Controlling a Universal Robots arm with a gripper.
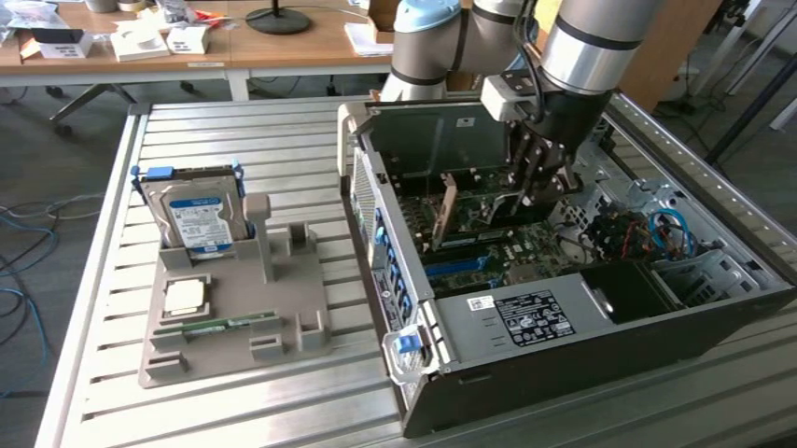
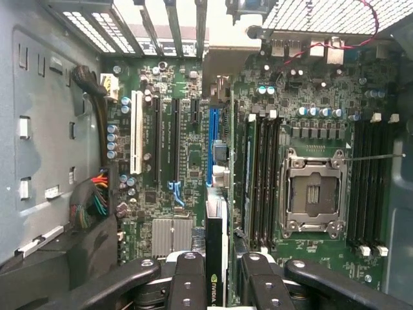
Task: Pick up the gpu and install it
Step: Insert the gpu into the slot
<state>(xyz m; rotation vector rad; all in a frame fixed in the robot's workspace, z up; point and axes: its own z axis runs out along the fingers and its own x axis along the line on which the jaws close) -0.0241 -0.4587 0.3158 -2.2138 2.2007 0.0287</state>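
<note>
We see the fingers (image 2: 189, 278) clenched on the gpu (image 2: 215, 271), which stands on edge between them inside the open computer case (image 1: 561, 373). The card hangs over the motherboard (image 2: 187, 161), in line with the blue slot (image 2: 213, 129); we cannot tell whether it touches it. The hard drive (image 1: 200, 219) stands in its grey holder (image 1: 293, 299) on the tabletop (image 1: 249, 131).

I work in a robotics lab. In the exterior view my industrial robot arm (image 1: 585, 47) reaches into an open computer case (image 1: 561, 308) on a slatted aluminium bench (image 1: 249, 411). A parts fixture (image 1: 237, 317) sits at nine o'clock of the case, and cluttered desks (image 1: 299, 51) are at eleven.
</note>
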